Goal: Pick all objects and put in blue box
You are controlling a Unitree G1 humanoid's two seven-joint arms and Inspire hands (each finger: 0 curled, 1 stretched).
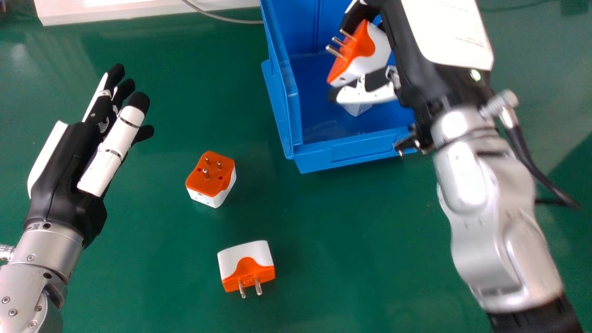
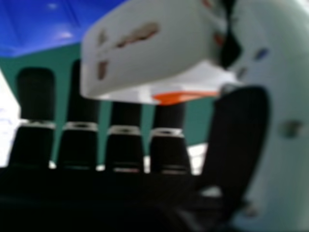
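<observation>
our right hand [image 1: 370,95] grips an orange-and-white plug adapter [image 1: 377,51] over the blue box [image 1: 347,153]; we judge this the placing step, next needing a gentle release inside. two loose adapters [image 1: 208,185] lie beside our relaxed left hand [image 1: 67,162].

In my right hand [image 1: 404,60] I have a white-and-orange plug adapter [image 2: 140,63], lying across my black fingers [image 2: 36,94] and reaching my thumb [image 2: 236,135]. Its white face, marked with dark slots, is toward the view; a strip of orange runs along one edge. Beyond is a blue plastic box [image 2: 38,24], and green tabletop [image 2: 198,123] fills the gaps between my fingers.
</observation>
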